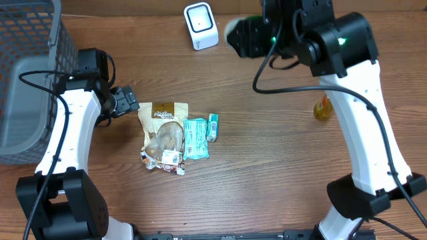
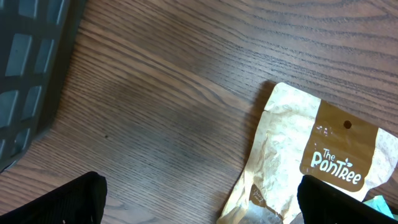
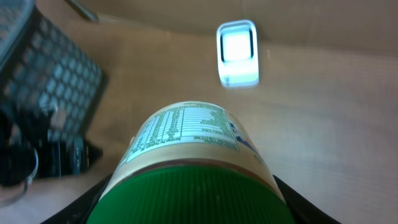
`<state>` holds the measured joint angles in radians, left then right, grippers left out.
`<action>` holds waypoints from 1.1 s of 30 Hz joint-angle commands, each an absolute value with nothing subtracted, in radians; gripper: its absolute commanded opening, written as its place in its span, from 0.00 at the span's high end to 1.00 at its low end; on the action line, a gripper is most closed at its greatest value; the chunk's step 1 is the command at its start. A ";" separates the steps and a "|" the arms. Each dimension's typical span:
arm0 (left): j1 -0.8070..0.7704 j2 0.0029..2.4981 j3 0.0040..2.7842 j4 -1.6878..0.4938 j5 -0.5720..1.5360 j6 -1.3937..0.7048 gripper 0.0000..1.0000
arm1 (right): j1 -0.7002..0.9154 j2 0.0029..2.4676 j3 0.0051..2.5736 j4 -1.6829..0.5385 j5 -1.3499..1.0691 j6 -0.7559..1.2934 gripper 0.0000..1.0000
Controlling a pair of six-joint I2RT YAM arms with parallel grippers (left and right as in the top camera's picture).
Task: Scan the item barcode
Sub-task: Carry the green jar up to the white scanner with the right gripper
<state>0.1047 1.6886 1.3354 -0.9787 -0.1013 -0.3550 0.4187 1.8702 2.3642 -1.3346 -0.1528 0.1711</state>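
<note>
My right gripper (image 1: 259, 37) is shut on a jar (image 1: 235, 32) with a green ribbed lid, held on its side above the table just right of the white barcode scanner (image 1: 201, 25). In the right wrist view the jar (image 3: 186, 140) fills the space between the fingers (image 3: 93, 200), its printed label turned up and its far end pointing toward the scanner (image 3: 237, 53), which stands apart from it. My left gripper (image 1: 127, 103) is open and empty, low over the wood beside a tan Pantree pouch (image 1: 163, 120). In the left wrist view its right finger overlaps that pouch (image 2: 311, 155).
A grey mesh basket (image 1: 27, 73) stands at the left edge, close to the left arm. Teal packets (image 1: 195, 138) and small wrappers (image 1: 167, 160) lie against the pouch. A small yellow-orange object (image 1: 323, 109) sits near the right arm.
</note>
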 commanded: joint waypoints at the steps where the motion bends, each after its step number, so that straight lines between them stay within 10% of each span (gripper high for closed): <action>1: 0.104 1.666 1.339 -0.979 -0.100 -0.333 0.00 | 0.419 1.930 2.356 -1.202 -0.159 0.147 0.85; 33: 0.104 1.666 1.339 -0.979 -0.100 -0.333 0.01 | 0.419 2.595 2.356 -0.107 -0.012 -0.087 0.82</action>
<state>0.1047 1.6886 1.3354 -0.9783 -0.1013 -0.3550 0.4191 2.5557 2.3486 -0.1585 -0.0322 -0.0399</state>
